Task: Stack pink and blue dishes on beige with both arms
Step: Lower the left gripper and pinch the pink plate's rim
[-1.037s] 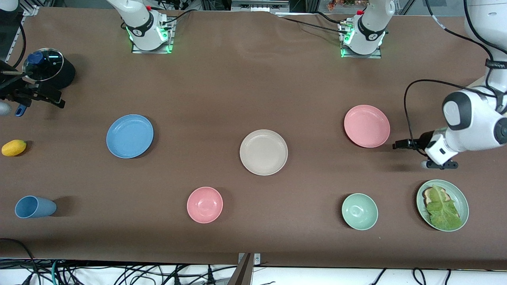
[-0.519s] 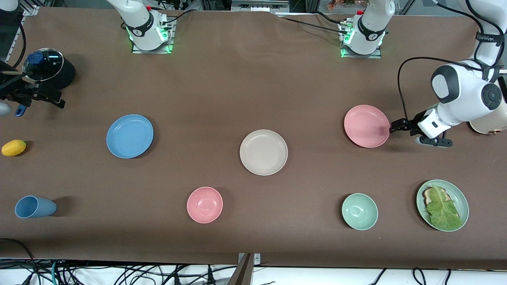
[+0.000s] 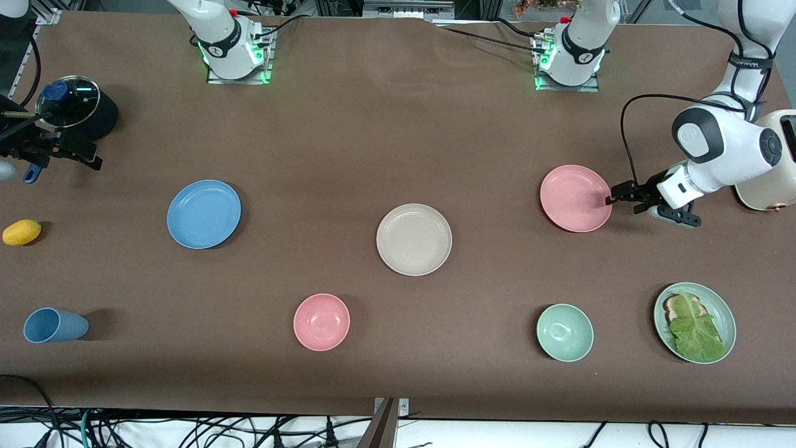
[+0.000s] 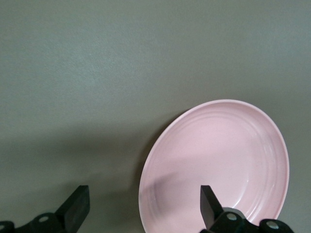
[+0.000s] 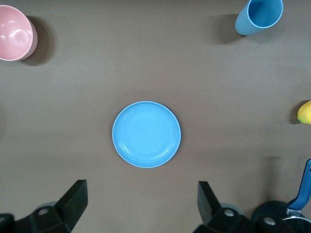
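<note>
The pink plate (image 3: 576,198) lies flat toward the left arm's end of the table. My left gripper (image 3: 612,200) is low at the plate's edge on that end. In the left wrist view its open fingers straddle the rim of the pink plate (image 4: 218,160), one over the dish, one over the bare cloth. The beige plate (image 3: 413,239) sits mid-table with nothing on it. The blue plate (image 3: 204,214) lies toward the right arm's end. My right gripper (image 5: 141,190) hangs open high over the cloth beside the blue plate (image 5: 146,134); it is at the left edge of the front view.
A pink bowl (image 3: 321,322), a green bowl (image 3: 564,332) and a green plate with lettuce (image 3: 694,322) line the near side. A blue cup (image 3: 55,325), a lemon (image 3: 22,232) and a lidded pot (image 3: 74,109) stand at the right arm's end. A cream appliance (image 3: 768,180) sits beside the left arm.
My left gripper has swung away from the front camera and in toward the pink plate, reaching its rim. Plates and everything else have stayed put.
</note>
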Tool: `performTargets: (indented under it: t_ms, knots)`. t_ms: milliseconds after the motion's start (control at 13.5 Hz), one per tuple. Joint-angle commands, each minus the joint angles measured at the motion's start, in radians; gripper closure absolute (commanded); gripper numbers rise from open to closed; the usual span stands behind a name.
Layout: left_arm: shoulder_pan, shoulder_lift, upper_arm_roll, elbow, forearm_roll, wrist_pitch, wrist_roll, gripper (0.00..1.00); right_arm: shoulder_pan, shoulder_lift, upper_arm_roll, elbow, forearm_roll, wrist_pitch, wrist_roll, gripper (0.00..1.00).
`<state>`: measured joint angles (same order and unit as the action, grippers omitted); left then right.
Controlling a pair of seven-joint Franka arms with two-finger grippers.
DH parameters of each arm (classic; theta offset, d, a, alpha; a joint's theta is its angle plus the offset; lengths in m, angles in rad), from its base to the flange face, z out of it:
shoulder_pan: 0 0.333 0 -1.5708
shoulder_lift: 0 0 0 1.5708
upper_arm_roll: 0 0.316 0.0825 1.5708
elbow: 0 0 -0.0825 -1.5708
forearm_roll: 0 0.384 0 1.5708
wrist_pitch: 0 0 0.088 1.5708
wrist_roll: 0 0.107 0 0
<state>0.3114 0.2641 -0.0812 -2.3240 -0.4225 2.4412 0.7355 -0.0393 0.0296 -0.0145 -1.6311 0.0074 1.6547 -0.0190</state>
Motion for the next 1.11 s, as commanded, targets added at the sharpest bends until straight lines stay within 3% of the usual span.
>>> performTargets:
  t_ms: [0, 815, 889, 1037]
  knots:
    - [0.002, 0.017, -0.005, 0.0, -0.038, 0.016, 0.061, 0.0, -0.008, -0.004, 0.008, 0.014, -0.009, -0.019, -0.01, 0.0]
    - [-0.003, 0.09, -0.005, 0.002, -0.163, 0.041, 0.111, 0.03, -0.008, -0.004, 0.008, 0.014, -0.009, -0.019, -0.01, 0.0]
    - [-0.005, 0.09, -0.006, 0.0, -0.163, 0.041, 0.111, 0.13, -0.008, -0.004, 0.008, 0.014, -0.009, -0.019, -0.01, 0.0]
    - [-0.005, 0.09, -0.006, 0.0, -0.163, 0.041, 0.11, 0.45, -0.008, -0.004, 0.008, 0.014, -0.009, -0.019, -0.01, 0.0]
